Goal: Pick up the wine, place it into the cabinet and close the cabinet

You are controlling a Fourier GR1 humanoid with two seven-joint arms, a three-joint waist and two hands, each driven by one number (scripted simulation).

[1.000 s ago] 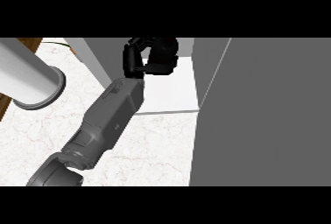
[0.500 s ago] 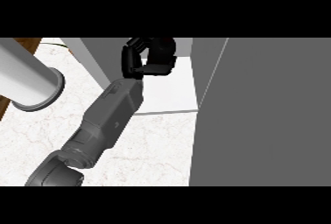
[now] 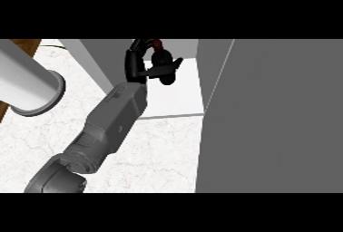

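Note:
The wine bottle [image 3: 159,45] shows only as a dark shape with a red top, held inside the open cabinet above its white shelf [image 3: 179,93]. My left hand [image 3: 143,69] is curled round it and hides most of it; its grey forearm runs up from the lower left. The cabinet's grey door [image 3: 275,113] stands open at the right, edge toward me. A white cylinder with a grey rim stands at the left edge.
The cabinet's left wall [image 3: 100,61] stands close beside my left hand. White marble counter [image 3: 161,149] spreads below the shelf. A strip of brown wood [image 3: 20,47] shows at the far left.
The left hand has turned slightly inside the cabinet, and the bottle's red top now shows above the fingers. The forearm has hardly shifted.

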